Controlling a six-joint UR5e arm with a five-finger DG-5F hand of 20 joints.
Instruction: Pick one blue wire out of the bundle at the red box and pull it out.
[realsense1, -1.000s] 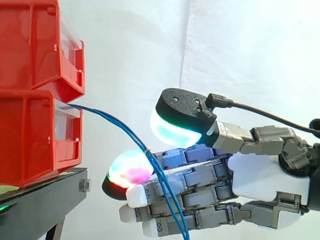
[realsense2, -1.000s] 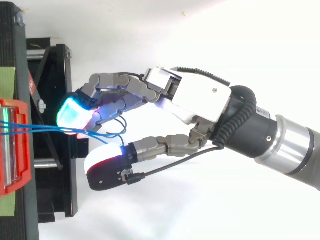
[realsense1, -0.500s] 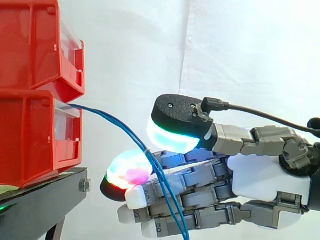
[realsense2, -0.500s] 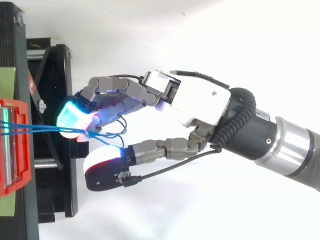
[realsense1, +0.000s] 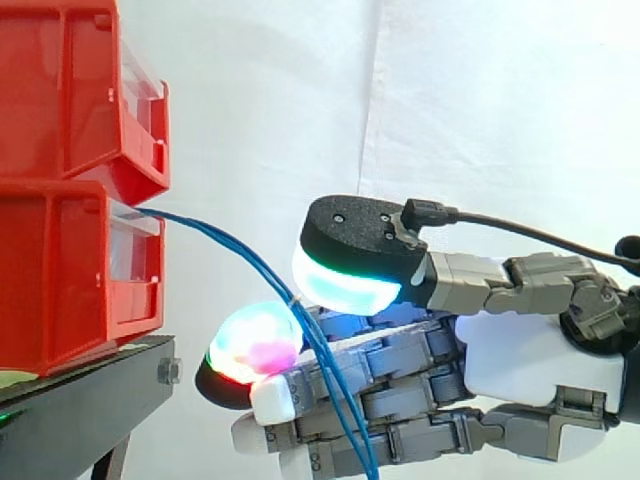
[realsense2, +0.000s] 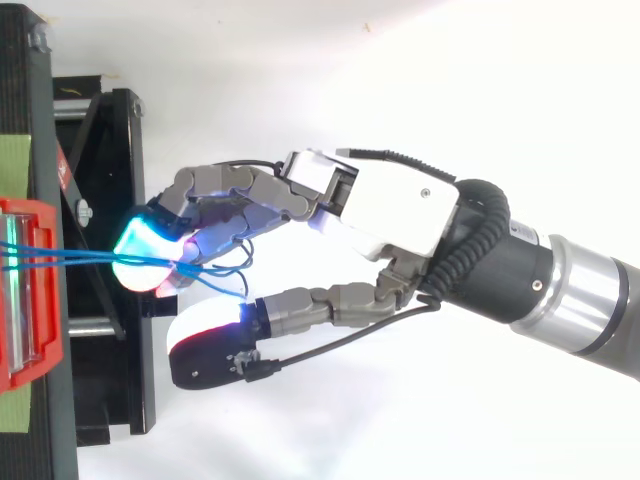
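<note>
A robot hand (realsense1: 530, 355) reaches from the right toward the blue wires (realsense2: 100, 259) that leave the front of the lower red box (realsense1: 60, 270) at left, on its black stand (realsense1: 90, 400), before a white curtain (realsense1: 480, 100); the wires run together, slope down to the right across the near side of the bent fingers (realsense1: 255, 345) and drop out of the side view at the bottom. The thumb (realsense1: 350, 285) stands apart from the fingers, above them in the side view, and the wires lie in the gap with nothing clamped yet. The step in hand looks like closing for the pinch; done well, it would catch a single strand between thumb pad and fingertip, not the whole bundle; the strands lie close together, so a small sideways shift may be needed first; the pull should then go right, away from the box, in line with the wire.
</note>
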